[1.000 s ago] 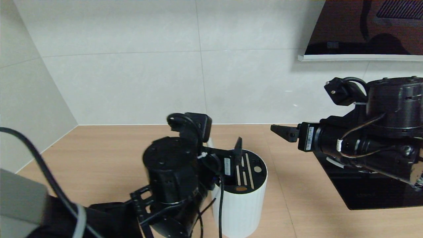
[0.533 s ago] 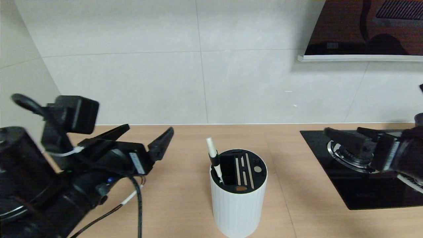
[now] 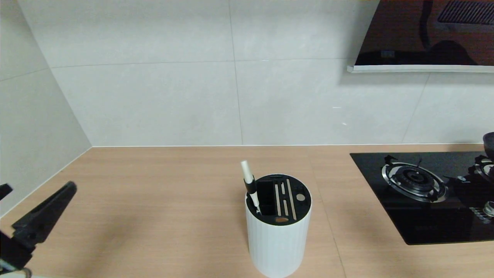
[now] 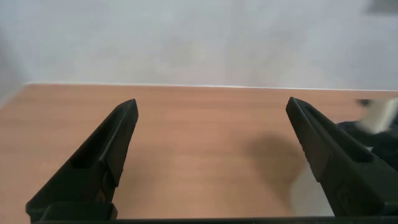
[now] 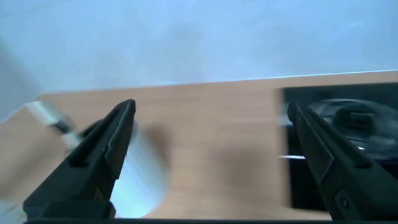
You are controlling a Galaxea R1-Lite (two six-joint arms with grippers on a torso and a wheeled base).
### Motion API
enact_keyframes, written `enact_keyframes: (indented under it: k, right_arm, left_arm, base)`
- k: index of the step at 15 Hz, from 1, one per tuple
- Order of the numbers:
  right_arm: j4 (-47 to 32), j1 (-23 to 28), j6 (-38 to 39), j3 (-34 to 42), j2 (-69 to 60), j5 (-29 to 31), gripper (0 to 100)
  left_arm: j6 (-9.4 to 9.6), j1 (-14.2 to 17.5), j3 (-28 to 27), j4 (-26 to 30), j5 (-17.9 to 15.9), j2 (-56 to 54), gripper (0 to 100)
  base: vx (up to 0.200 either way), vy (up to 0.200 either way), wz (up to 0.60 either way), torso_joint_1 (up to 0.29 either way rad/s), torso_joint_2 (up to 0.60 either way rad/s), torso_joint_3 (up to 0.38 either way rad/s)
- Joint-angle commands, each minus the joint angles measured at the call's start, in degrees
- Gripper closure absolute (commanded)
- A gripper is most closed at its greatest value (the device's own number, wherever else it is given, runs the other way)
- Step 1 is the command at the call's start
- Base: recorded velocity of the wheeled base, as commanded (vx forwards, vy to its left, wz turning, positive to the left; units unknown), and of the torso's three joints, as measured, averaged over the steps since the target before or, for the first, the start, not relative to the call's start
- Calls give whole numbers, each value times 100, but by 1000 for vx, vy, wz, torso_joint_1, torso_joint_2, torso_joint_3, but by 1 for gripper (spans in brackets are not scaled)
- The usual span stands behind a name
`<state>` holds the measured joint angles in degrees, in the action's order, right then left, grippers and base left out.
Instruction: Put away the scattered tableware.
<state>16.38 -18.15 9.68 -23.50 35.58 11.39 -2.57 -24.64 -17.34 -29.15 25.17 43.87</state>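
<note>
A white ribbed cylindrical holder [image 3: 278, 239] with a black slotted top stands on the wooden counter [image 3: 173, 200] near the front middle. A white-handled utensil [image 3: 247, 178] leans out of its large slot, handle up. My left gripper [image 4: 211, 104] is open and empty, low at the far left of the counter; one finger [image 3: 42, 214] shows in the head view. My right gripper [image 5: 210, 107] is also open and empty, out of the head view, back from the holder [image 5: 142, 180] and the stove [image 5: 348, 134].
A black gas stove [image 3: 420, 193] with a round burner [image 3: 413, 181] occupies the right side of the counter. Tiled walls close off the back and left. A range hood [image 3: 424, 34] hangs at upper right. Bare counter lies left of the holder.
Both arms pulled away from the holder: the left one swung to the far left, the right one withdrew to the right out of the head view. The utensil stays in the holder.
</note>
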Motion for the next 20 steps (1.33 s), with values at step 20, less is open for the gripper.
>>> enact_keyframes:
  k: [20]
  right_arm:
    - [-1252, 1806, -1012, 1823, -3558, -93, 0]
  left_arm:
    - [846, 2429, 907, 2765, -1164, -4387, 0]
  base:
    - [0, 0, 0, 0, 0, 0]
